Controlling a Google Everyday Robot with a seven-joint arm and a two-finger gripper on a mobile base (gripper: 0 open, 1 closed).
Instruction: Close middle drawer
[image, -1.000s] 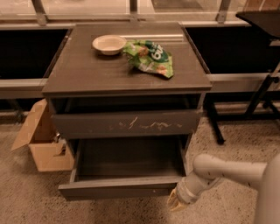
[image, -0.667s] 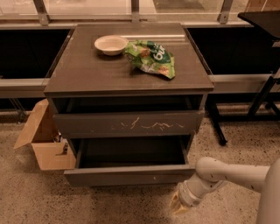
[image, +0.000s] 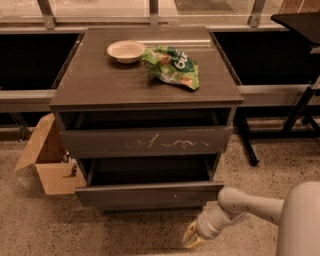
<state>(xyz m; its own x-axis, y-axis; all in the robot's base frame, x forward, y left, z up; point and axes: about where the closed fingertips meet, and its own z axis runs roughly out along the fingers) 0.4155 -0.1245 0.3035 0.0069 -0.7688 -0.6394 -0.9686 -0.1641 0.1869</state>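
The middle drawer (image: 150, 194) is a plain dark grey-brown front with a tiny pale speck near its centre. It stands pulled out a little from the cabinet, below the drawer front marked with pale scratches (image: 147, 141), which is also slightly out. My gripper (image: 192, 240), with yellowish fingertips, is low at the bottom right, just in front of and below the middle drawer's right corner. My white arm reaches in from the right edge.
A white bowl (image: 126, 51) and a green snack bag (image: 172, 65) lie on the cabinet top (image: 100, 85). An open cardboard box (image: 45, 160) stands on the floor at the left. A black table leg (image: 295, 115) is at the right.
The middle drawer has slid in towards the cabinet; less of its inside shows. My gripper stays by its right front corner, moving down and a little left.
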